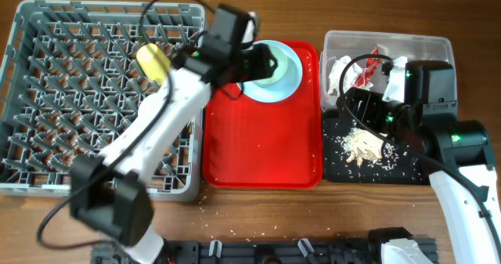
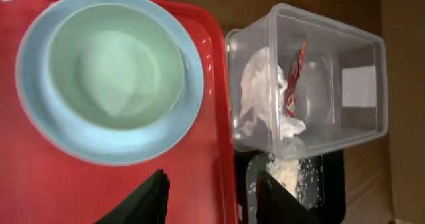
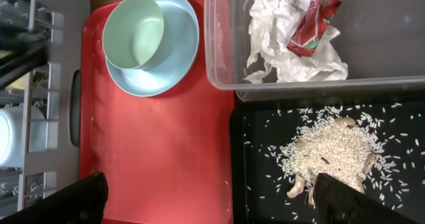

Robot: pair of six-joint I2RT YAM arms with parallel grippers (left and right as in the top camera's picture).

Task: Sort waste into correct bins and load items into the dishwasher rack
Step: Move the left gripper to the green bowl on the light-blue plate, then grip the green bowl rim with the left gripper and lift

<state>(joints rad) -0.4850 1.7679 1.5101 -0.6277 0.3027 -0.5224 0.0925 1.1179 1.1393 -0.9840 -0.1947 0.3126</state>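
No legible text; print on red wrapper (image 3: 317, 21) too blurry.

A pale green bowl (image 2: 116, 64) sits in a pale blue plate (image 2: 99, 147) on the red tray (image 2: 40, 191), toward ten o'clock. At two o'clock, the clear tub (image 2: 352, 44) holds a crumpled white napkin (image 2: 262, 91) and a red wrapper (image 2: 294, 81) — the two touching. At five o'clock, beige food scraps (image 2: 289, 174) lie in the black tray (image 2: 329, 191). The left tool's (image 2: 211, 181) dark fingers (image 2: 143, 201) stand apart at six o'clock — nothing between them. Wooden tabletop (image 2: 402, 117) shows at three o'clock.
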